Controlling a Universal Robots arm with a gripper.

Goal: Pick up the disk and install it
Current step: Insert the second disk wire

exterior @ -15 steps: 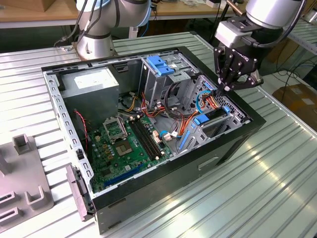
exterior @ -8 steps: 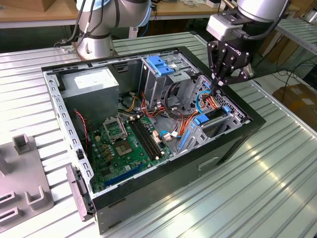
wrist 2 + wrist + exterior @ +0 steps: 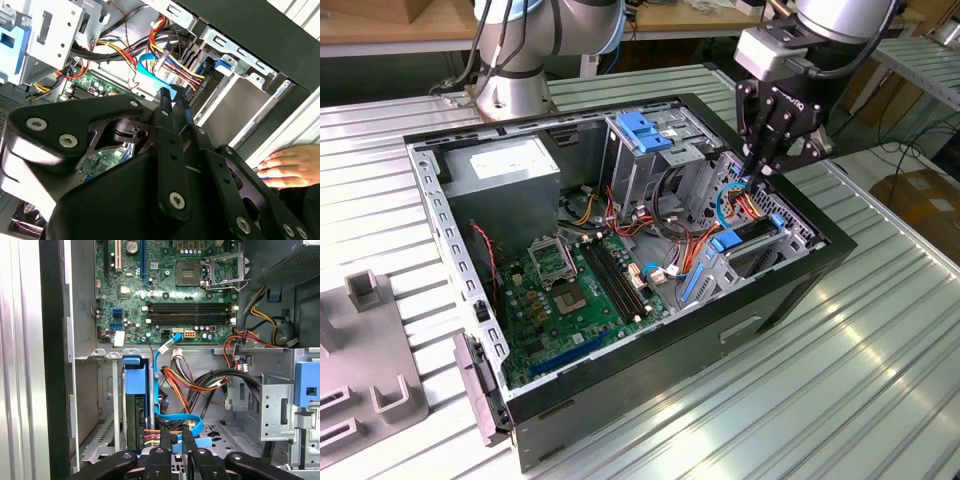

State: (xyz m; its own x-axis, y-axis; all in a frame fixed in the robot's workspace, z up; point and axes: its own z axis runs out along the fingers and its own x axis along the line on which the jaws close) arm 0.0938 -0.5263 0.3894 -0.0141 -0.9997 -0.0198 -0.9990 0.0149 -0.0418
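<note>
The disk (image 3: 134, 420) stands on edge in a slot of the metal drive bay (image 3: 760, 250) at the front corner of the open computer case (image 3: 620, 250), its blue carrier tab (image 3: 134, 380) facing up. In the exterior view the disk (image 3: 745, 238) shows as a dark slab between blue tabs. My gripper (image 3: 757, 168) hangs just above the bay, beside the disk and over the blue data cable (image 3: 175, 417). Its black fingers (image 3: 172, 442) are pressed together, shut, with nothing of the disk between them. In the second wrist view the gripper (image 3: 172, 97) points down at the cables.
Red, yellow and orange cable bundles (image 3: 195, 382) cross the case floor beside the bay. A second metal cage with a blue handle (image 3: 645, 130) stands further back. The motherboard (image 3: 570, 290) lies flat. A person's hand (image 3: 290, 167) rests on the table by the case wall.
</note>
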